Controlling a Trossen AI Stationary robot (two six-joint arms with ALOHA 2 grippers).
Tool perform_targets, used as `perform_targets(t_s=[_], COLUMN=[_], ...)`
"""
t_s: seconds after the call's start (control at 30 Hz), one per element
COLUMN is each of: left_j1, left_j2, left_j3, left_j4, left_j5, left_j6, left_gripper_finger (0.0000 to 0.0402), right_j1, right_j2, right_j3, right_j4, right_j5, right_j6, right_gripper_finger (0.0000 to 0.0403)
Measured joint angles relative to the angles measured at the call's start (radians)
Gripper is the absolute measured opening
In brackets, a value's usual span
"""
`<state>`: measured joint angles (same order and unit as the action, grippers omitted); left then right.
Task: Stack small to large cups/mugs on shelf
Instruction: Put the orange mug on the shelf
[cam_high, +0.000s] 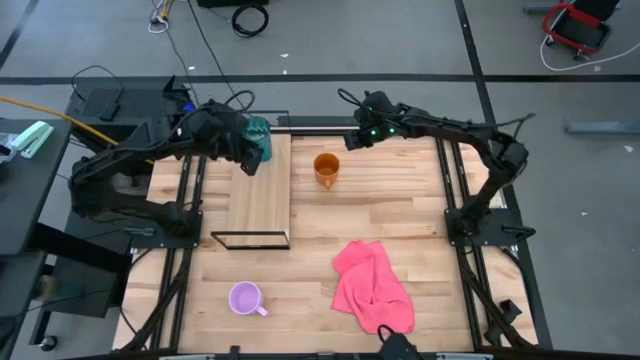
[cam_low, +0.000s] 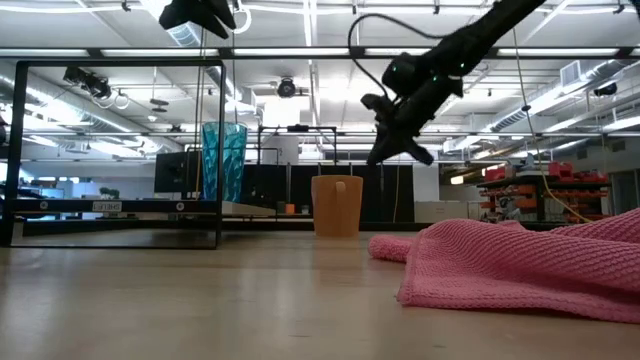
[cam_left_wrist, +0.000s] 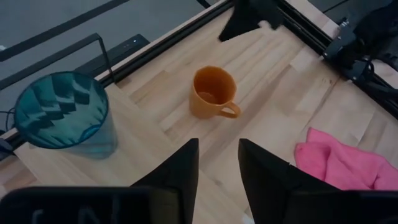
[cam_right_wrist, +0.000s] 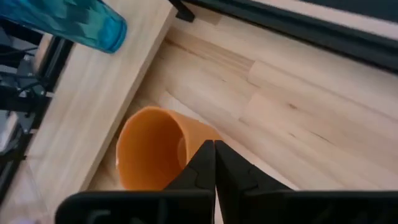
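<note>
The teal tumbler (cam_high: 258, 138) stands upright on its base at the far end of the shelf plank (cam_high: 262, 200); it also shows in the low view (cam_low: 223, 160). The orange mug (cam_high: 326, 168) stands upright on the table right of the shelf. The lilac mug (cam_high: 245, 298) stands near the table's front edge. My left gripper (cam_left_wrist: 217, 168) is open and empty, high above the shelf beside the tumbler (cam_left_wrist: 65, 115). My right gripper (cam_right_wrist: 214, 163) is shut and empty, hanging above and just beyond the orange mug (cam_right_wrist: 155, 155).
A crumpled pink cloth (cam_high: 372, 285) lies on the table at the front right. The shelf's thin black frame (cam_high: 250, 240) shows at its near end. Bare tabletop lies between the orange mug and the cloth.
</note>
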<state>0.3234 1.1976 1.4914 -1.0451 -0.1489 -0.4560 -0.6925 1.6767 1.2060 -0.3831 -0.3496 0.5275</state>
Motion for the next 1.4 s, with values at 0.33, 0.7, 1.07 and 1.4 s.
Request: perform_targets(t_s=[0.33, 0.7, 1.07, 1.4], left_j1=[-0.119, -0.187, -0.228, -0.261], left_j2=[0.0, 0.001, 0.049, 0.198], left_j3=[0.0, 0.0, -0.001, -0.001], left_j4=[0.001, 0.002, -0.023, -0.054], left_j5=[-0.115, -0.182, -0.2, -0.199], left_j6=[-0.059, -0.101, -0.136, -0.119], left_gripper_finger=[0.0118, 0.011, 0.0111, 0.0114], right_j1=[-0.012, 0.05, 0.16, 0.241], right_j2=[0.133, 0.177, 0.178, 0.178], right_j3=[0.0, 0.001, 0.002, 0.002], right_j4=[0.135, 0.2, 0.199, 0.206], right_j5=[-0.079, -0.106, -0.07, -0.023], right_j6=[0.046, 0.085, 0.106, 0.128], right_gripper_finger=[0.0003, 0.0001, 0.0, 0.0])
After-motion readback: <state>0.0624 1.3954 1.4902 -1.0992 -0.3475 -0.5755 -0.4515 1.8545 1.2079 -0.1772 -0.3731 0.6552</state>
